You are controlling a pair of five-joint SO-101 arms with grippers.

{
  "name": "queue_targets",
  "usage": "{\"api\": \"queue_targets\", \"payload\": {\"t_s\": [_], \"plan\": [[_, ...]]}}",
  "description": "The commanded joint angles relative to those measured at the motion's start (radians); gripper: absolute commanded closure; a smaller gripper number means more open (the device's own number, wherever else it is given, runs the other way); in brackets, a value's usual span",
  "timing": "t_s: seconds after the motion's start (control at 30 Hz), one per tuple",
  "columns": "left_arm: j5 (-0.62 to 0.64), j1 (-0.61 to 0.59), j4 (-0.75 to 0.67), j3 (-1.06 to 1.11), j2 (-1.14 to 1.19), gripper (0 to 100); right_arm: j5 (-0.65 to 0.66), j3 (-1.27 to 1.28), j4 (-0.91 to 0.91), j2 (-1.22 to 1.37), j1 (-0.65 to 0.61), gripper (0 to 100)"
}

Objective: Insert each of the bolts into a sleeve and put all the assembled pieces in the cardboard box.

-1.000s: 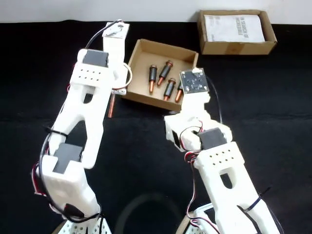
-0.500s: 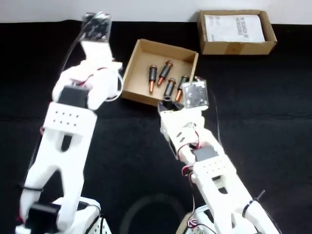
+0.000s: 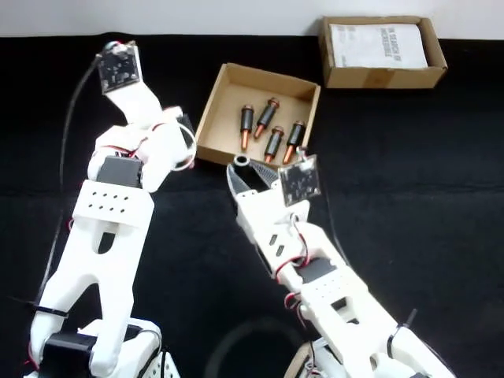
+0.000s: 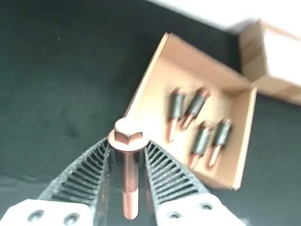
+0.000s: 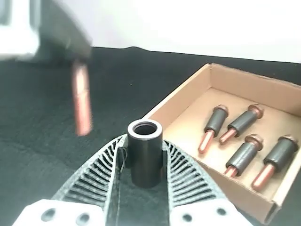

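**Bolt [image 4: 126,179] and sleeve [image 5: 145,157] held up beside cardboard box [image 5: 254,82]**

Both arms were raised. Left gripper [image 4: 126,143] clamped the bolt, head at its fingertips. Right gripper [image 5: 145,141] clamped the sleeve, bore upward, box just beyond. The shank likely needed centring over the bore before insertion.

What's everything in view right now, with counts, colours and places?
assembled pieces: 4, black sleeves on copper bolts, lying inside the cardboard box
cardboard box: 1, brown, open, middle rear of the table
second box: 1, brown with a white sheet inside, far rear corner
loose bolt: 1, copper, between the left arm's jaws
loose sleeve: 1, black, between the right arm's jaws, just in front of the cardboard box
table cover: 1, black
left arm: 1, white, jaws shut on the loose bolt
right arm: 1, white, jaws shut on the loose sleeve
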Motion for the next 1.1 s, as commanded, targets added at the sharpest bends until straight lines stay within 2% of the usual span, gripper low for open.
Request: {"api": "queue_targets", "payload": {"t_s": [0.0, 0.17, 0.57, 0.73, 0.9, 1.07], "plan": [[0.057, 0.008, -0.11, -0.008, -0.048, 99, 0.012, 0.03, -0.064, -0.005, -0.007, 99.2], [0.06, 0.058, -0.176, -0.015, -0.068, 99, 0.011, 0.07, -0.099, -0.008, -0.007, 99.2], [0.051, 0.242, -0.169, -0.007, -0.246, 99, 0.009, 0.059, -0.097, -0.013, -0.008, 99.2], [-0.1, 0.291, -0.092, 0.016, -0.338, 99, 0.011, 0.059, -0.097, -0.013, -0.008, 99.2], [-0.186, 0.321, -0.094, 0.15, -0.43, 99, 0.011, 0.058, -0.097, -0.015, -0.008, 99.2], [-0.201, 0.328, -0.146, 0.252, -0.501, 99, 0.011, 0.044, -0.093, -0.015, -0.007, 99.2]]}}
